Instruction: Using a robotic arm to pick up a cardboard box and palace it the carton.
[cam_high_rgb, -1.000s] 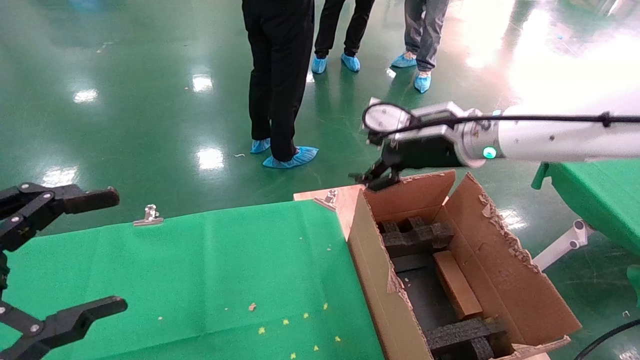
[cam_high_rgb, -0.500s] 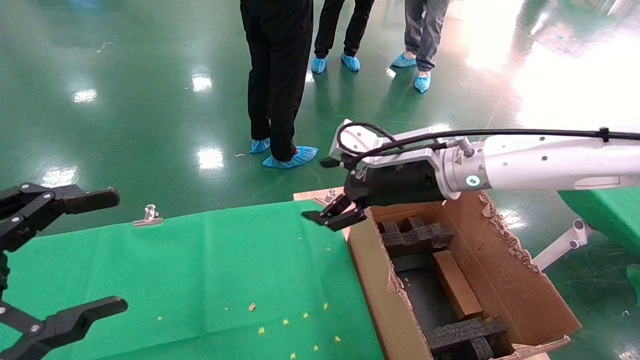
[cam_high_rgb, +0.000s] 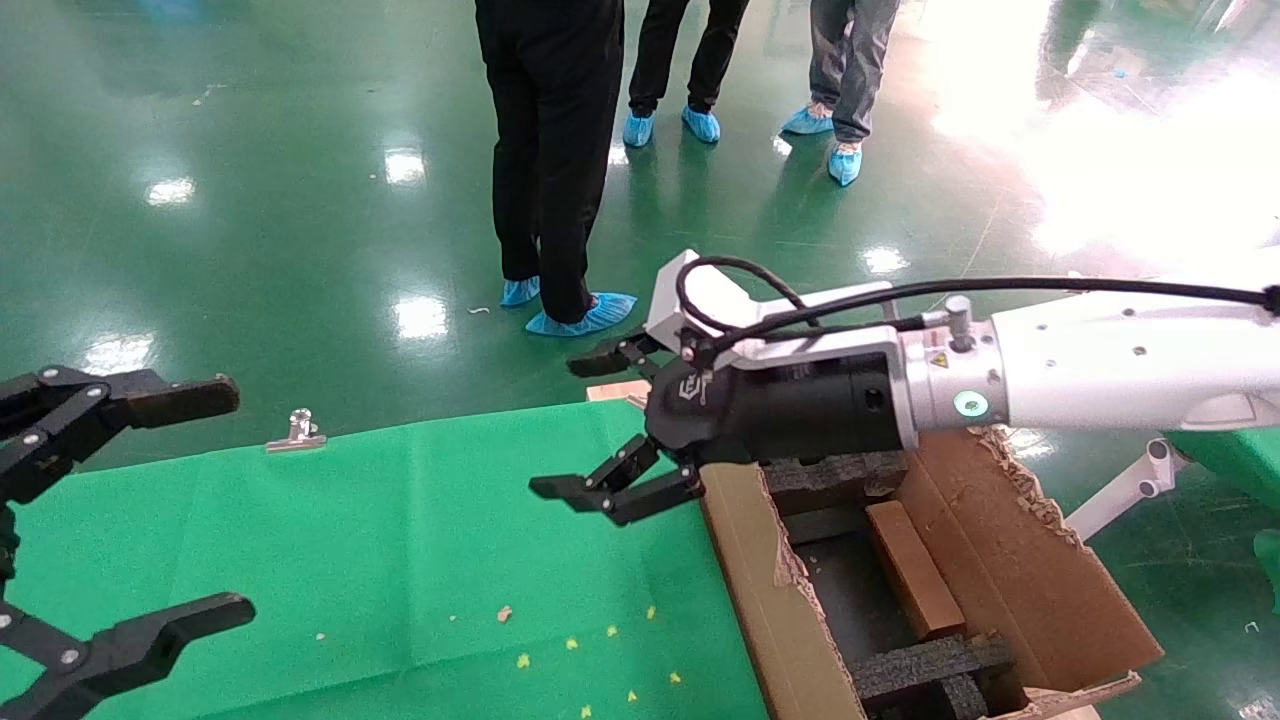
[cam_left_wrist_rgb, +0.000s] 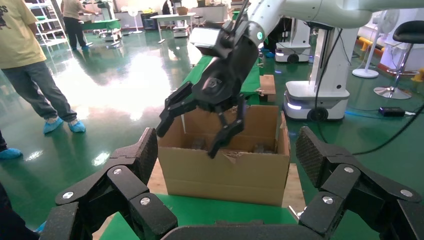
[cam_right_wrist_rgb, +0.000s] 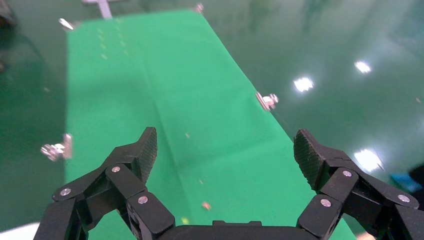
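**A:** So which step is this? The white glossy robotic arm with the glowing green ring (cam_high_rgb: 1120, 365) reaches out over the green cloth-covered worktop (cam_high_rgb: 380, 540), and its black multi-link right gripper (cam_high_rgb: 590, 425) hangs spread wide with nothing between the fingers.

**B:** I'd judge the placing is done. A small brown rectangular cardboard box (cam_high_rgb: 912, 570) lies inside the large brown corrugated carton with ragged flap edges (cam_high_rgb: 1030, 600), on the dark floor of it, between the black foam blocks (cam_high_rgb: 930, 670) at the near end and those under the wrist at the far end.

**A:** Is anything left on the cloth to fetch?

**B:** Only small yellow and tan crumbs (cam_high_rgb: 570, 645), as far as the head and right wrist views show. So the next move, to my mind, is either a retreat or a reach for another box that none of these views shows.

**A:** What could get in the way?

**B:** The carton's near wall (cam_high_rgb: 770, 590) stands just beside the wrist, so any swing back over it needs height. A silver binder clip (cam_high_rgb: 296, 431) pins the cloth at the far edge, well clear of the gripper.

**A:** And the other side?

**B:** The all-black left gripper (cam_high_rgb: 130, 520) is parked at the worktop's left end, fingers apart and empty. Beyond the worktop, people in blue shoe covers (cam_high_rgb: 580, 315) stand on the shiny green floor, apart from the arm.
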